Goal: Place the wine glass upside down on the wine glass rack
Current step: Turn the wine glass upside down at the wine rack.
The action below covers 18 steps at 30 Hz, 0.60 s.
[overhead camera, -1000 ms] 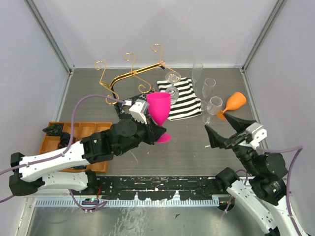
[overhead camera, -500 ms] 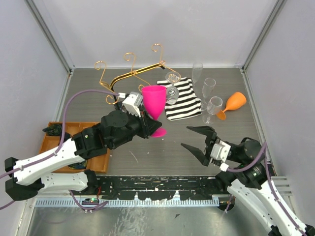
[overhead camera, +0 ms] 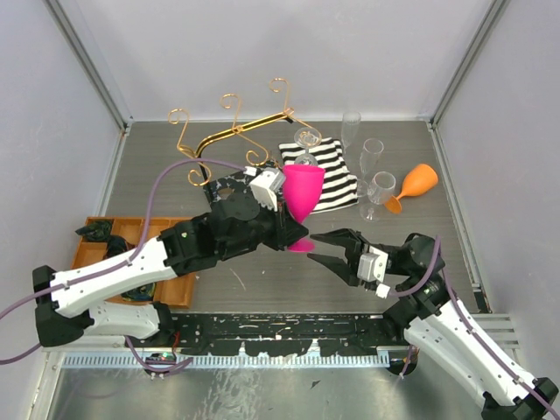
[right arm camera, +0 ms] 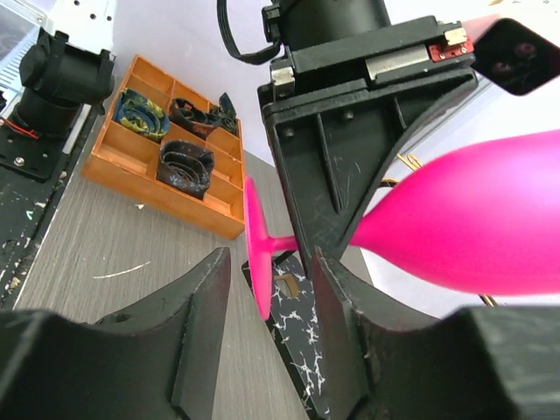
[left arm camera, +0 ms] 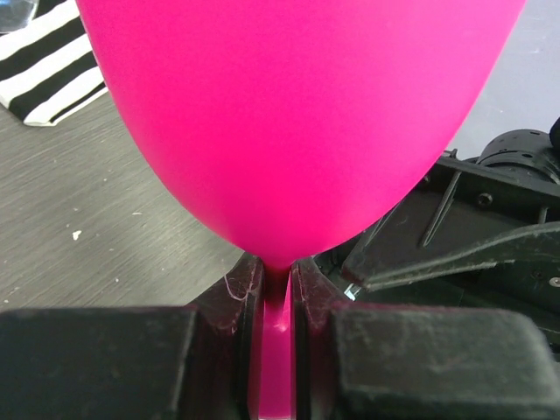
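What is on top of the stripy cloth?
Clear glasses lie at the far end of the striped cloth. The pink wine glass, held up by the left gripper, covers part of it, so anything there is hidden.

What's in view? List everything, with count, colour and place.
pink wine glass: one, pink, held bowl up by its stem, centre
wine glass rack: one, gold wire on black marbled base, far left
striped cloth: one, black and white, far centre
clear glasses: about five, on and right of the cloth
orange glass: one, on its side, far right
orange tray: one, near left, dark items inside
left claw: black, shut on the pink stem
right claw: black, open, at the glass's foot
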Tool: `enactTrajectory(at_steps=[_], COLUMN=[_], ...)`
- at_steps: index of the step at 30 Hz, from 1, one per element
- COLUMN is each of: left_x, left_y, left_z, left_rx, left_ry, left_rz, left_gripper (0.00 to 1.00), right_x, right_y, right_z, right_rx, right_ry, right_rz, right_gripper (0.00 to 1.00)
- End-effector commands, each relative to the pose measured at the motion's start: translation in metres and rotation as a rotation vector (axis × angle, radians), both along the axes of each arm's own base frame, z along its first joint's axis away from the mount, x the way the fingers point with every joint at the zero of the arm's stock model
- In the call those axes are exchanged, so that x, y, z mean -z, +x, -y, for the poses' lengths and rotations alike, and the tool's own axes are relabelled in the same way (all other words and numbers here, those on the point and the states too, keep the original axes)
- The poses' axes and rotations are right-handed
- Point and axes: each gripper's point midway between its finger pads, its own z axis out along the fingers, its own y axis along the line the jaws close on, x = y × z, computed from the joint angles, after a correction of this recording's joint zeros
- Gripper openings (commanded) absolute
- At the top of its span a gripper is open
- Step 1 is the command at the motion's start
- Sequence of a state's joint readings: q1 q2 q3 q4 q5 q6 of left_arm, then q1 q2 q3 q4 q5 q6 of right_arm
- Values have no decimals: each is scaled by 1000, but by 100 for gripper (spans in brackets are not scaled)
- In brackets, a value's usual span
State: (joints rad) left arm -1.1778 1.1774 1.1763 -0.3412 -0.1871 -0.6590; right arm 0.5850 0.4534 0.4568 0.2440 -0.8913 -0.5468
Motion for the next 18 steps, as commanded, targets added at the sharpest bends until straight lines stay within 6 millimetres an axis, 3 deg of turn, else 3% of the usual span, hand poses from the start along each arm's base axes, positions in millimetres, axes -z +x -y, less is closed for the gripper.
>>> enactTrajectory(at_steps=[1, 8, 18], left_x=[-32, -34, -38], left_y=[-1, 0, -3], left_z=[16, 19, 20], left_rx=[36, 37, 55], left_ry=[-100, -108, -127], left_rz=[11, 10, 17], left_gripper=[0, 0, 0], right_x=[-14, -3, -6], right_y=[-6, -6, 4], right_z=[-2, -1, -8], right_rx=[-32, -23, -11], right_ry=[40, 11, 2], right_rz=[64, 26, -50], right_gripper=[46, 39, 14])
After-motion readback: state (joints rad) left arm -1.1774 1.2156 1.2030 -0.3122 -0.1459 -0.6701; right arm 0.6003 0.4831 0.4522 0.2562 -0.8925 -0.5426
